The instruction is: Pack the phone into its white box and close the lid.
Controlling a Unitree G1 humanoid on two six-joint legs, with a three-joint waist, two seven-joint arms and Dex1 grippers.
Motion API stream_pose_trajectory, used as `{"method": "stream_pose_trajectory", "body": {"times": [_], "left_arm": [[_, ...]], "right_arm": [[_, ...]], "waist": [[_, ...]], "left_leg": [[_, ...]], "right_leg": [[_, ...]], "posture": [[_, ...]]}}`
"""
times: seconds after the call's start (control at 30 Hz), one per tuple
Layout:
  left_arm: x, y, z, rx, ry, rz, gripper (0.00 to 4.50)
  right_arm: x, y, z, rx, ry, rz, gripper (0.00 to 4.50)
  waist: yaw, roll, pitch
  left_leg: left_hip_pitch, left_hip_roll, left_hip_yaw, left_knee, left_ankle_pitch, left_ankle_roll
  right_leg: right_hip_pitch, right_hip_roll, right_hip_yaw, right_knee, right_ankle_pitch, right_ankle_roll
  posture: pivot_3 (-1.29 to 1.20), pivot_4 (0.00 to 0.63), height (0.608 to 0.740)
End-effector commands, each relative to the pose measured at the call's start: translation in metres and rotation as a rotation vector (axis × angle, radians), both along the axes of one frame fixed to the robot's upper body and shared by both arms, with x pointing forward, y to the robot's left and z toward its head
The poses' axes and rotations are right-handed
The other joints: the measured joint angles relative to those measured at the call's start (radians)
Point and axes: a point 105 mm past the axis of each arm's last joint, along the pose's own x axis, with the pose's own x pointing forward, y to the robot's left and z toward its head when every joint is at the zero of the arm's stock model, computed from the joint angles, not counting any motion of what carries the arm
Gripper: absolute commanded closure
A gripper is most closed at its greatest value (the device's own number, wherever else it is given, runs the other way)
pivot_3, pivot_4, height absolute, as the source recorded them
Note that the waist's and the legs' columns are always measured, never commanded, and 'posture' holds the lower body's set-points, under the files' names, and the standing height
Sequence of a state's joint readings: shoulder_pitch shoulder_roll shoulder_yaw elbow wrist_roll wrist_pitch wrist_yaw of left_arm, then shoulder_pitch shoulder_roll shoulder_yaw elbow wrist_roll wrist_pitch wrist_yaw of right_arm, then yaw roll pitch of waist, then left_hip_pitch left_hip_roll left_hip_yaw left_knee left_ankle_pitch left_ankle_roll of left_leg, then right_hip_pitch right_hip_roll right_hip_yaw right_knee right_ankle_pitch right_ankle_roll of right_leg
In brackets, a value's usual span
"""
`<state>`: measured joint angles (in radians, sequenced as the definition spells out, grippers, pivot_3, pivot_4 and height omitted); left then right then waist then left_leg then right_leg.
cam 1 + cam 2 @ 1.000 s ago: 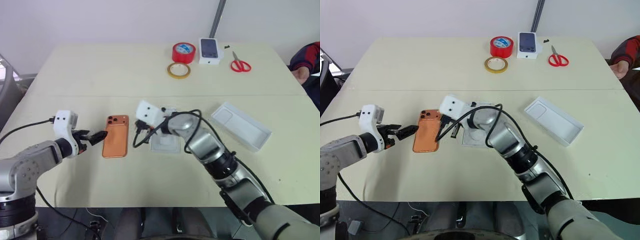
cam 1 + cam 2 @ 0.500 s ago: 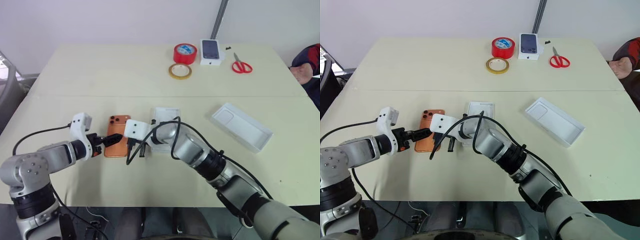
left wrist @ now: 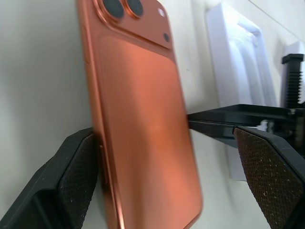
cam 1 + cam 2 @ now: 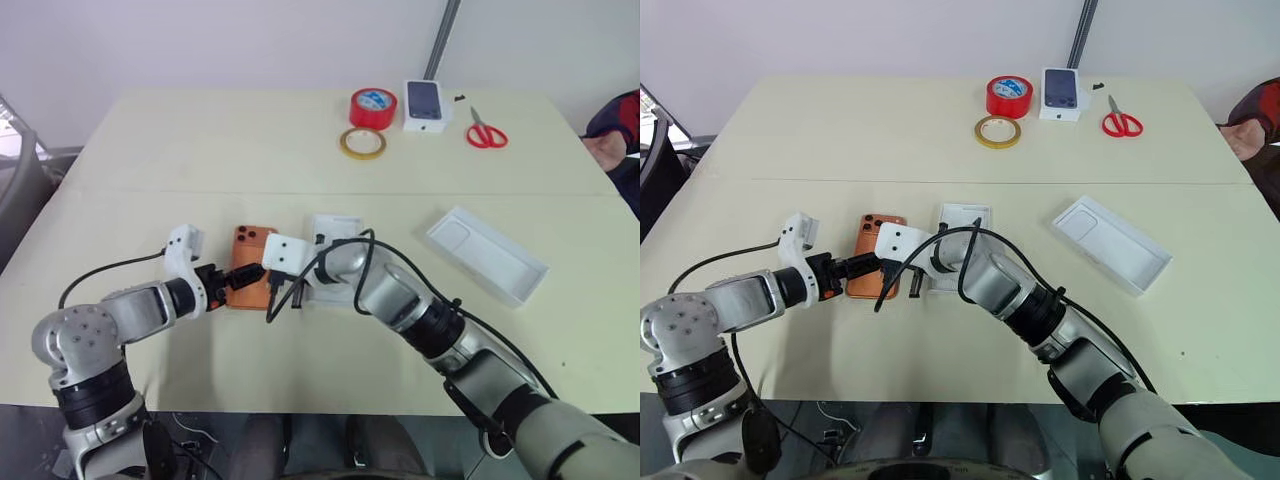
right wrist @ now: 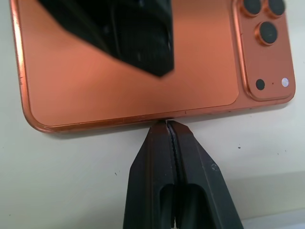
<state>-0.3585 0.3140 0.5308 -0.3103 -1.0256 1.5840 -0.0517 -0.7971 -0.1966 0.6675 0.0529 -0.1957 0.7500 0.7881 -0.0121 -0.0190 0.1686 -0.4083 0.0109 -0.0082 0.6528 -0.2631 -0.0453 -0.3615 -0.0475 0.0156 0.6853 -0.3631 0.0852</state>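
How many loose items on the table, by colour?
Orange: 1, phone
White: 3, lid, insert, printed box
Red: 2, tape roll, scissors
Yellow: 1, tape ring
Total: 7

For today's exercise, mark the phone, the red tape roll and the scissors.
phone (image 3: 143, 114), left wrist view, middle of its orange back.
red tape roll (image 4: 370, 107), left eye view, its top face.
scissors (image 4: 487, 134), left eye view, the red handles.

Copper-orange phone with black lenses; white lid; red tape roll; yellow tape ring; red-handled scissors; cream table; black-fingered left hand and right hand.
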Motion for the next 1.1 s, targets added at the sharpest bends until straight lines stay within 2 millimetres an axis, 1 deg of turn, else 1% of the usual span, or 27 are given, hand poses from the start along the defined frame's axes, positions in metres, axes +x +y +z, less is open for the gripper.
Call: {"method": "stream_pose_trajectory", "body": {"times": [0.03, 0.17, 0.3, 0.4, 0.5, 0.7, 0.77, 0.8, 0.87, 0.9, 1.0, 1.1], "left_arm": [[-0.004, -0.012, -0.003, -0.047, 0.038, -0.060, 0.04], [0.000, -0.006, -0.001, -0.037, 0.035, -0.025, 0.04], [0.004, 0.001, -0.001, -0.077, 0.040, 0.031, 0.04], [0.005, 0.005, -0.002, -0.088, 0.048, 0.054, 0.88], [0.007, 0.010, 0.000, -0.113, 0.046, 0.080, 2.33], [0.010, 0.017, 0.001, -0.193, 0.059, 0.120, 2.33], [0.009, 0.018, -0.002, -0.217, 0.071, 0.133, 2.89], [0.009, 0.019, -0.002, -0.223, 0.073, 0.138, 3.24], [0.009, 0.019, -0.001, -0.248, 0.069, 0.148, 4.15], [0.009, 0.020, 0.001, -0.265, 0.065, 0.153, 4.48], [0.012, 0.024, 0.013, -0.336, 0.012, 0.168, 4.48], [0.018, 0.029, 0.024, -0.397, -0.032, 0.204, 4.48]], "right_arm": [[-0.005, 0.008, 0.010, 0.030, -0.034, 0.032, 4.50], [-0.007, 0.009, 0.009, 0.032, -0.033, 0.034, 4.50], [-0.007, 0.007, 0.007, 0.029, -0.033, 0.033, 4.50], [-0.008, 0.006, 0.007, 0.027, -0.035, 0.033, 4.50], [-0.008, 0.005, 0.010, 0.027, -0.044, 0.033, 4.50], [-0.006, 0.001, 0.021, 0.045, -0.069, 0.024, 4.50], [-0.006, -0.002, 0.026, 0.054, -0.079, 0.018, 4.50], [-0.006, -0.003, 0.029, 0.058, -0.083, 0.014, 4.50], [-0.006, -0.007, 0.035, 0.069, -0.093, 0.006, 4.50], [-0.006, -0.010, 0.039, 0.076, -0.099, 0.001, 4.50], [-0.009, -0.021, 0.053, 0.111, -0.132, 0.000, 4.50], [-0.014, -0.040, 0.067, 0.166, -0.191, 0.005, 4.50]], "waist": [[0.000, 0.000, 0.000], [0.000, 0.000, 0.000], [-0.001, 0.000, 0.000], [-0.002, 0.000, 0.000], [-0.003, 0.000, 0.000], [-0.006, -0.001, 0.000], [-0.005, -0.001, 0.000], [-0.005, -0.001, 0.000], [-0.002, -0.002, 0.000], [-0.004, -0.002, 0.000], [-0.005, -0.002, 0.000], [-0.002, -0.003, 0.001]], "left_leg": [[0.000, 0.000, 0.000, 0.000, 0.000, 0.000], [0.000, 0.000, 0.000, 0.000, 0.000, 0.000], [0.000, 0.000, 0.000, 0.000, 0.000, 0.000], [0.000, 0.000, 0.000, 0.000, 0.000, 0.000], [0.000, 0.000, 0.000, 0.000, 0.000, 0.000], [0.000, 0.000, 0.000, 0.000, 0.000, -0.001], [-0.001, 0.000, 0.000, -0.001, 0.000, -0.001], [-0.001, 0.000, 0.000, -0.001, 0.000, -0.001], [-0.001, 0.000, 0.000, -0.001, 0.000, -0.001], [-0.001, 0.000, 0.000, 0.000, 0.000, -0.001], [-0.001, 0.000, 0.000, -0.001, 0.000, -0.001], [-0.001, 0.001, 0.000, -0.001, 0.000, -0.001]], "right_leg": [[0.000, 0.000, 0.000, 0.000, 0.000, 0.000], [0.000, 0.000, 0.000, 0.000, 0.000, 0.000], [0.000, 0.000, 0.000, 0.000, 0.000, 0.000], [0.000, 0.000, 0.000, 0.000, 0.000, 0.000], [-0.001, 0.000, 0.000, 0.000, 0.000, 0.000], [-0.001, 0.001, 0.000, 0.000, 0.000, 0.000], [-0.001, 0.001, 0.000, 0.000, 0.000, 0.000], [-0.002, 0.001, 0.000, 0.000, 0.000, 0.000], [-0.001, 0.000, 0.000, 0.000, 0.000, 0.000], [-0.001, 0.000, 0.000, 0.000, 0.000, 0.000], [-0.001, 0.001, 0.000, 0.000, 0.000, 0.000], [-0.002, 0.001, 0.000, -0.001, 0.000, 0.000]], "posture": [[0.00, 0.150, 0.740], [0.00, 0.150, 0.740], [0.00, 0.150, 0.740], [0.00, 0.150, 0.740], [0.00, 0.150, 0.740], [0.00, 0.150, 0.740], [0.00, 0.150, 0.740], [0.00, 0.150, 0.740], [0.00, 0.150, 0.740], [0.00, 0.150, 0.740], [0.00, 0.150, 0.740], [0.00, 0.150, 0.740]]}}
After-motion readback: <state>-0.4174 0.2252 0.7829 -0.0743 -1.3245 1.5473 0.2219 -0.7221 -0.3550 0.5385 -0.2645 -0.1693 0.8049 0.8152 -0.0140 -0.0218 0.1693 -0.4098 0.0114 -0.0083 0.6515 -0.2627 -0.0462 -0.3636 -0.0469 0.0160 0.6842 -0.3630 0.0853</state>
